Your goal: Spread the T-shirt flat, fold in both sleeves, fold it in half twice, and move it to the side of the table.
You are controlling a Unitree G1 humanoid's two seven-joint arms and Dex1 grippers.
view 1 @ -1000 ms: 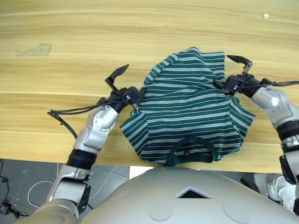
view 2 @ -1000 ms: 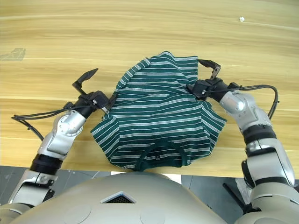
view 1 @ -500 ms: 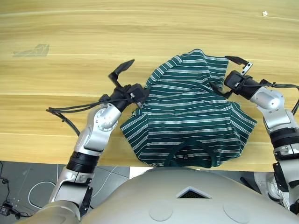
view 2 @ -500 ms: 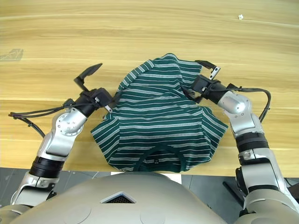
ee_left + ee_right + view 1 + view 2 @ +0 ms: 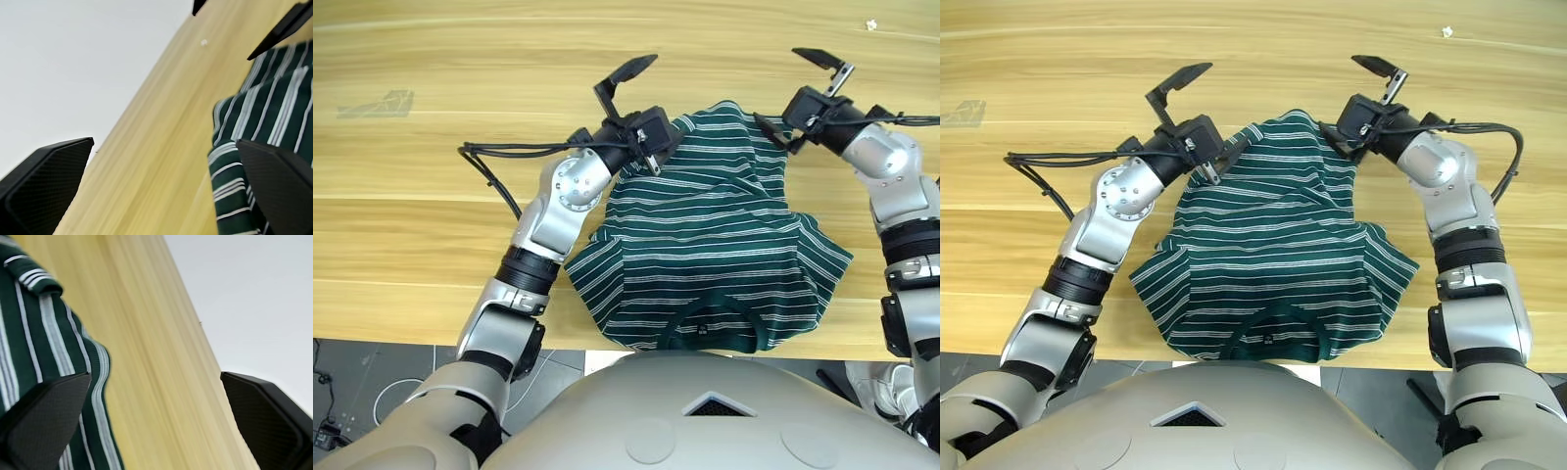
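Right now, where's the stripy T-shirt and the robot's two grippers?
T-shirt (image 5: pixel 715 245): left eye view, middle of the striped cloth.
left gripper (image 5: pixel 664 96): left eye view, midway between its fingertips.
right gripper (image 5: pixel 775 84): left eye view, midway between its fingertips.

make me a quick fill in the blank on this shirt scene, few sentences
The T-shirt is dark green with ___ stripes. It lies on a ___ table. Its ___ lies at the table's near edge. The left claw and right claw, at the shirt's far end, are both ___.
Missing words: white; wooden; collar; open.
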